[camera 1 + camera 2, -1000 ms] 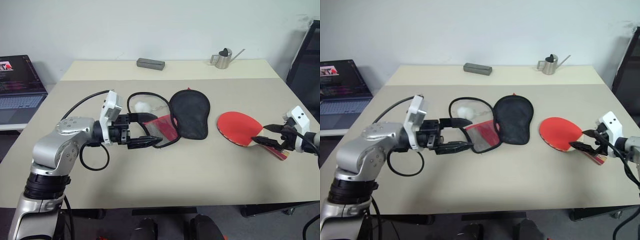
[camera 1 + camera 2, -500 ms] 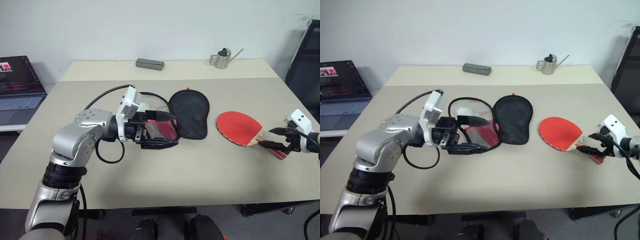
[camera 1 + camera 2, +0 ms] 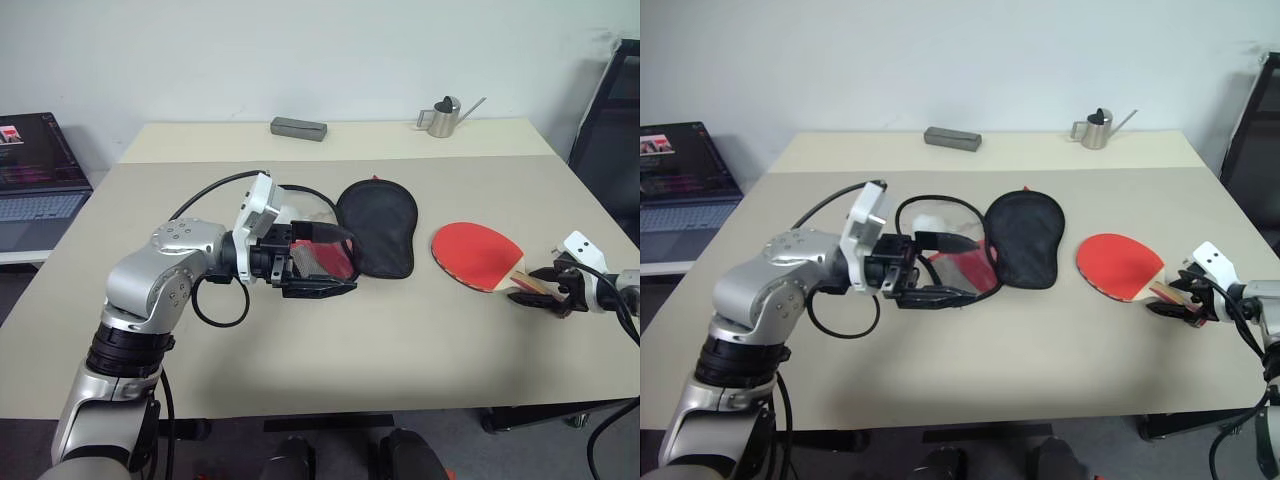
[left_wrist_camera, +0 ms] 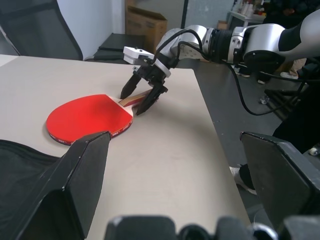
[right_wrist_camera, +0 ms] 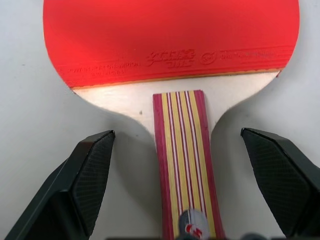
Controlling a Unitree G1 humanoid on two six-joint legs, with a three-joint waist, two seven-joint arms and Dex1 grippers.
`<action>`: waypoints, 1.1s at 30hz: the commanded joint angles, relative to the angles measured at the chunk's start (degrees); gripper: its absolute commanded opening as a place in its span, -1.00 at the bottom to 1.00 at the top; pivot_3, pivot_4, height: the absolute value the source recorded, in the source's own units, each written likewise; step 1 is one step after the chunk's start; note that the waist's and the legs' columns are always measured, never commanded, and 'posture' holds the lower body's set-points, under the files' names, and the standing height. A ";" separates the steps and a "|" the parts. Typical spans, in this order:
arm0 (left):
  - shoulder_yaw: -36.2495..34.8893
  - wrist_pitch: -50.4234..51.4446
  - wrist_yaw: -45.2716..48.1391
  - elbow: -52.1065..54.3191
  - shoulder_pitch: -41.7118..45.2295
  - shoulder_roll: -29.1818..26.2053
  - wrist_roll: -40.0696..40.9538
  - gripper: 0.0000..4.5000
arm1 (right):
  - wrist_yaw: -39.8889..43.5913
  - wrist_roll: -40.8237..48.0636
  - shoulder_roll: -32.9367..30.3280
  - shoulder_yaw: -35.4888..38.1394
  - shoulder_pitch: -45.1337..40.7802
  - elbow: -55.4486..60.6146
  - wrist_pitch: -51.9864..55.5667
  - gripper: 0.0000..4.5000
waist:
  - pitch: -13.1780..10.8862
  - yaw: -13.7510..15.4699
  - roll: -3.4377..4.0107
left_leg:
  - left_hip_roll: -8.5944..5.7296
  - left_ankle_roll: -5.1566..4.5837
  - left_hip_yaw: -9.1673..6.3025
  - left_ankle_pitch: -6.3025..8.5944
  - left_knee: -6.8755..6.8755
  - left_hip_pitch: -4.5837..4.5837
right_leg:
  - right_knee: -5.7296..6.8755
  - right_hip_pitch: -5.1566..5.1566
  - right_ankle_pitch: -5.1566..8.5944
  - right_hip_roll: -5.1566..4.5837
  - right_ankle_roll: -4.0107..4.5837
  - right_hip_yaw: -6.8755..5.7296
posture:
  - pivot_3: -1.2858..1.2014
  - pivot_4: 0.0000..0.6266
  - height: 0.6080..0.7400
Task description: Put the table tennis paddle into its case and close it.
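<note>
Step in hand, judged: pickup of table tennis paddle [image 3: 478,255], flat on table [image 3: 400,350] at right, red face up, handle toward right edge. Right gripper [image 5: 187,197] spread wide, fingers straddling handle, nothing gripped yet. Next, judged: close on handle, lift, carry left to case [image 3: 378,228]. Case at table centre, lying open, black lining up. Left gripper [image 3: 335,262] spread open at case's left edge, grip not confirmed. Dark red printing on red rubber near handle, unreadable.
</note>
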State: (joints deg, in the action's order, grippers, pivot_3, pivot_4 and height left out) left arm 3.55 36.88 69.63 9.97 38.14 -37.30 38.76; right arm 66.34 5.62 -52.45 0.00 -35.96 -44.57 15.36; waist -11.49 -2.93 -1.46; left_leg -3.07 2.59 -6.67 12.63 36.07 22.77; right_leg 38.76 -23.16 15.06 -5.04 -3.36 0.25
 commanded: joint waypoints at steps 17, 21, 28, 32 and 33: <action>-7.00 0.37 -4.28 2.46 -5.54 -4.13 1.09 1.00 | -6.56 2.15 -2.03 6.19 2.03 5.77 6.40 -0.50 | 0.02 0.32 -0.04 | 0.01 -0.01 0.26 0.00 0.04 -0.10 | 0.03 0.00 -0.06 0.03 -0.10 0.31 | 0.03 -0.52 1.00; -9.01 0.15 -5.55 2.40 -7.44 -5.13 0.92 1.00 | -8.22 5.66 -3.84 11.23 1.86 11.87 12.01 -0.50 | -0.03 0.70 0.05 | 0.00 -0.02 0.27 0.01 0.04 -0.06 | 0.01 -0.04 -0.06 0.02 -0.11 0.31 | 0.03 -0.52 1.00; -11.16 -0.92 -6.77 1.21 -8.46 -6.19 0.27 1.00 | -12.24 10.12 -1.10 13.72 3.60 27.27 22.43 -0.50 | -0.03 0.38 0.05 | 0.08 -0.05 0.32 0.02 0.00 -0.07 | 0.01 -0.08 -0.06 0.06 -0.11 0.34 | 0.03 -0.52 1.00; -12.61 -1.71 -6.89 0.01 -9.01 -7.41 -0.28 1.00 | -16.19 12.14 1.53 13.84 3.20 35.13 28.87 -0.50 | -0.03 0.22 0.05 | 0.10 -0.05 0.32 0.02 0.00 -0.07 | 0.02 -0.08 -0.06 0.08 -0.11 0.35 | 0.03 -0.52 1.00; -13.38 -1.94 -7.27 -0.27 -9.19 -7.63 -0.42 1.00 | -19.16 12.46 3.76 13.72 2.21 37.03 31.64 -0.50 | -0.02 0.36 0.04 | 0.10 -0.05 0.31 0.02 0.00 -0.05 | 0.02 -0.09 -0.06 0.07 -0.11 0.35 | 0.03 -0.52 1.00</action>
State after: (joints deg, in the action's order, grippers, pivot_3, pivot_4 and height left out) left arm -7.52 36.24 62.87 9.33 28.89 -43.92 38.37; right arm 49.88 16.78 -49.06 11.76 -32.17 -11.44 44.96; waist -11.52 -2.57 -1.41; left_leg -2.96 2.54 -6.37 12.66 36.08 22.72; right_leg 38.75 -23.25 15.00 -4.98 -3.48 0.59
